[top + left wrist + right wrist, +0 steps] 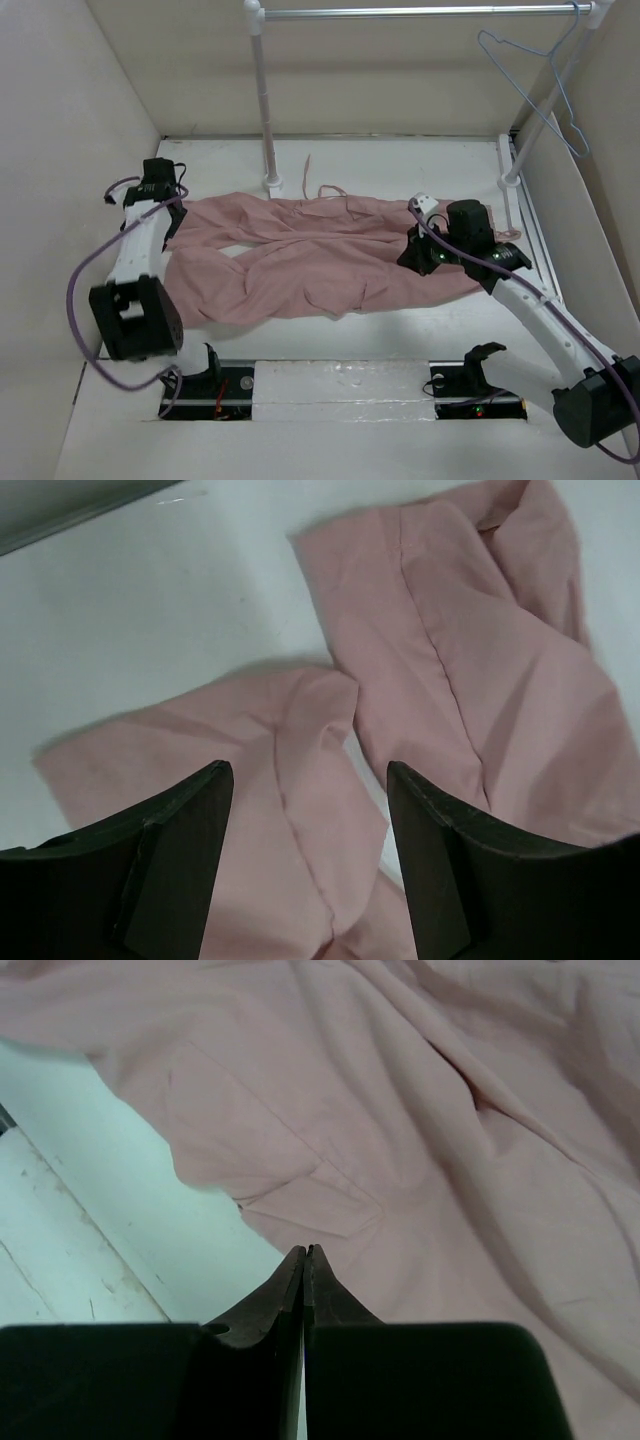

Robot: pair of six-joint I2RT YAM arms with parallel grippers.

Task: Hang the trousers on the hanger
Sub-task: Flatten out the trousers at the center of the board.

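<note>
Overhead, shows one pair of dusty-pink trousers [320, 255] lying flat on the white tabletop [400, 165], legs splitting toward the left, and one pale wire hanger [546, 86] hooked on the single rail [420, 12] at far right, well apart from the cloth. From the left wrist, shows the left tool [310, 772] standing wide and empty above two leg ends. From the right wrist, shows the right tool [305, 1252] pinched tight on nothing, just over fabric near a pocket. Likely trouble: catching only one leg or one layer, leaving the trousers lopsided; knocking the loosely hung hanger off its rail while threading. Count: two arms, two tools, one garment, one hanger.
</note>
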